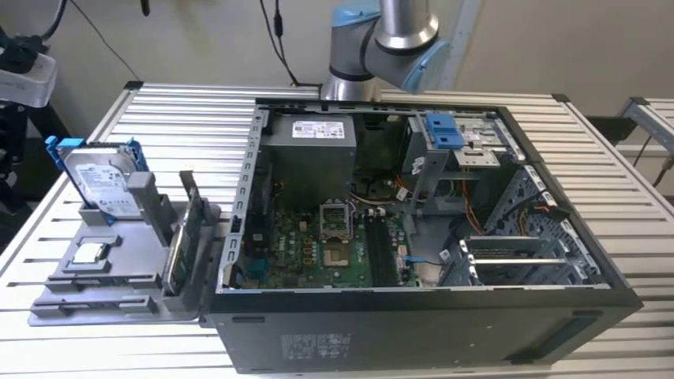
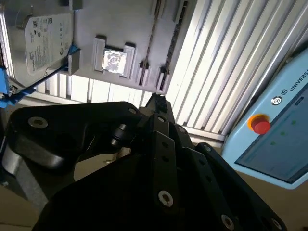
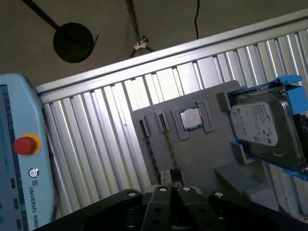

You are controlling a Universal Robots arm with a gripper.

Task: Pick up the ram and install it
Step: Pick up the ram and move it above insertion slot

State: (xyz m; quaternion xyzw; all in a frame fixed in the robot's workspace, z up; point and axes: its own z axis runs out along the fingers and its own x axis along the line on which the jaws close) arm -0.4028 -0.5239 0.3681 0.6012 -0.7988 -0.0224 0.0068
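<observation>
The ram (image 1: 177,257) stands on edge in a grey holder (image 1: 106,296) on the slatted bench (image 1: 189,118), below the hand (image 3: 171,177). The hand hangs clear of it, tips pressed together and gripping nothing. Off to one side of the hand, the same holder carries a processor chip (image 3: 191,118) and a blue-framed hard drive (image 3: 262,127). Beside the holder lies the opened computer case (image 1: 421,332).

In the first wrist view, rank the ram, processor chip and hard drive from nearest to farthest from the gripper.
1. ram, edge-on in the grey holder, just ahead of the gripper.
2. processor chip, in its recess beside the ram's slot.
3. hard drive, beyond the chip at the holder's edge.
</observation>
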